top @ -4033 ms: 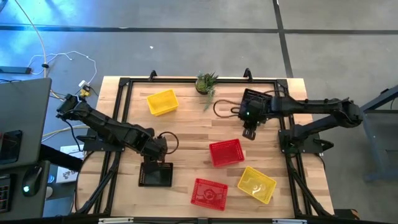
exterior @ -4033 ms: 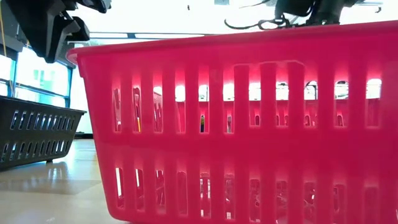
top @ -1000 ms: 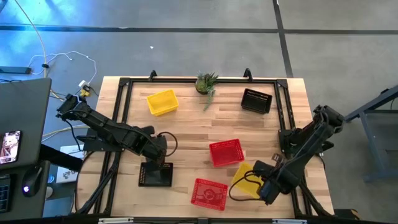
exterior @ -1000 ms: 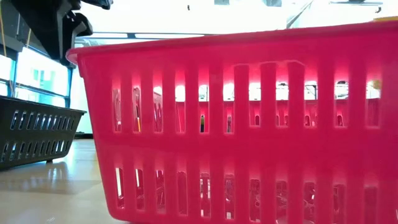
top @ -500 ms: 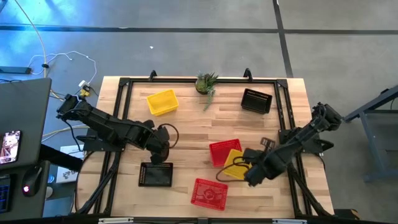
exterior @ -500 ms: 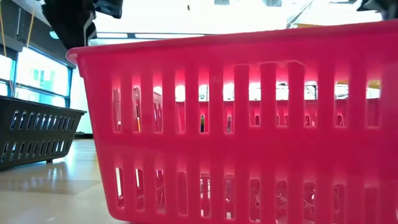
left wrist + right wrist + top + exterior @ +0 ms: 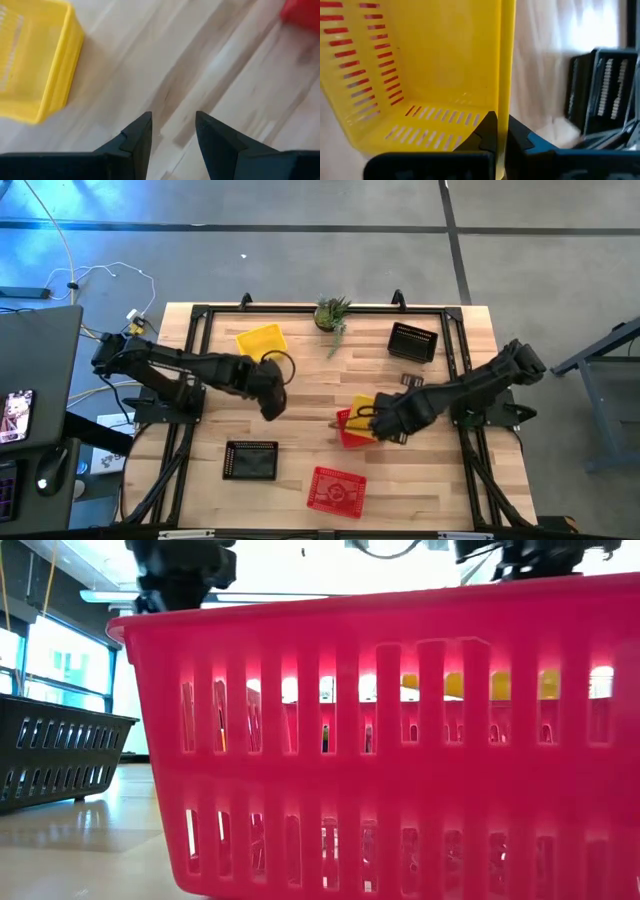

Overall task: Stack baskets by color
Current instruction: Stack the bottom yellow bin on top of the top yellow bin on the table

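My right gripper is shut on a yellow basket, which hangs over a red basket at the table's middle. My left gripper hovers open over bare wood, with nothing between its fingers. It is between a second yellow basket at the far left and a black basket at the near left. Another red basket stands by the near edge and fills the low view. A second black basket stands at the far right. My right gripper pinches one side wall of the yellow basket at its rim. One finger is inside the basket and the other is outside. The fingers come from above, slanting down. The basket hangs tilted below them, clear of the table, partly over the red basket.
A small potted plant stands at the middle of the far edge. A black frame borders the wooden table top. Bare wood lies between the far yellow basket and the middle red basket.
My right gripper has carried the yellow basket from the near right corner toward the table's middle, turning as it went, and now holds it over the middle red basket. My left gripper has swung away from the near black basket toward the far edge and the far yellow basket, staying open.
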{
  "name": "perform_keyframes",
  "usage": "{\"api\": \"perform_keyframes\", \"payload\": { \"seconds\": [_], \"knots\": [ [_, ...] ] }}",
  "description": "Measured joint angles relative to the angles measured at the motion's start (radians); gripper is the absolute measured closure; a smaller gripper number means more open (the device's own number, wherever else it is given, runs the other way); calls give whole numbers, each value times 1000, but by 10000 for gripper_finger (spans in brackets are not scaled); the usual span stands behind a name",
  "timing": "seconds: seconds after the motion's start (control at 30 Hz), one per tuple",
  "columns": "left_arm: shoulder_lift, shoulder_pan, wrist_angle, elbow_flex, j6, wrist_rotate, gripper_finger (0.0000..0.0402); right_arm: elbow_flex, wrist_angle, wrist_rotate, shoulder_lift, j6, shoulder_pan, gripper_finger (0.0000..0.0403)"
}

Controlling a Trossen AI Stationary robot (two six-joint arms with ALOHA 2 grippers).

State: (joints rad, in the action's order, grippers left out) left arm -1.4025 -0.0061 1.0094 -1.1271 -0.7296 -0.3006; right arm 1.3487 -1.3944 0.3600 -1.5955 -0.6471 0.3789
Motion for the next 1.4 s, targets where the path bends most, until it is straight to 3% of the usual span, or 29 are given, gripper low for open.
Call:
{"api": "perform_keyframes", "payload": {
  "seconds": [0.47, 0.7, 0.97, 1.4],
  "knots": [
    [0, 99, -294, 0, 128, -1, 263, 0, 205, 60, 0, 286, -162, 403],
    [0, 112, -337, 0, 142, -3, 263, 0, 296, 78, 0, 334, -213, 403],
    [0, 112, -405, 0, 141, -90, 263, 0, 441, 104, 0, 354, -284, 403],
    [0, 112, -560, 0, 198, -142, 264, 0, 451, 101, 0, 360, -437, 403]
  ]
}}
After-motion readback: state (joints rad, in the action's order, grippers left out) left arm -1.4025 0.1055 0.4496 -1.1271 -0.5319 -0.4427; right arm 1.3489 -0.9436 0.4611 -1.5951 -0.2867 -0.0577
